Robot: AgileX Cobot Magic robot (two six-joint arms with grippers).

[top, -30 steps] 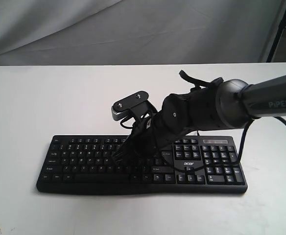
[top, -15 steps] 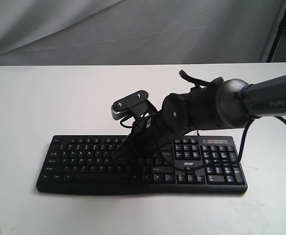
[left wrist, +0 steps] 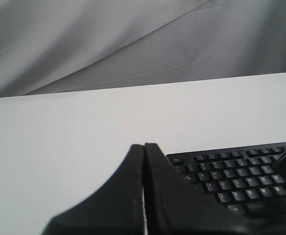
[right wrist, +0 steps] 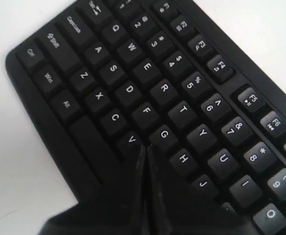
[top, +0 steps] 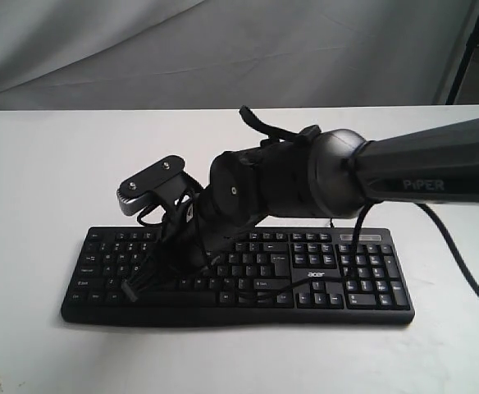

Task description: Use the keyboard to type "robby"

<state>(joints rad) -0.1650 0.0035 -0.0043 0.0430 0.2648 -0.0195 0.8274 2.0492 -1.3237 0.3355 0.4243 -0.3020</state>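
1. Keyboard (top: 346,279) flat on the white table (top: 43,164), long axis left-right in the exterior view, number pad at the right end.
2. Right gripper (top: 133,289) across the middle, low over the left letter block. Fingers pressed together, nothing held, serving as one poking tip.
3. In the right wrist view, tip just beside the V key (right wrist: 131,139) and near the G key (right wrist: 163,133). B position hidden under the fingers. Touching a key or just above it: cannot tell.
4. Left gripper (left wrist: 144,147) also pinched together and empty, over bare table, with only the keyboard's corner keys beyond it and no letter under it.
5. Judgement: right arm clearly nearer, probably on a "b". For "y", a short shift along the long axis toward the number pad and up to the top letter row. Small lift first, to avoid dragging neighbouring keys.
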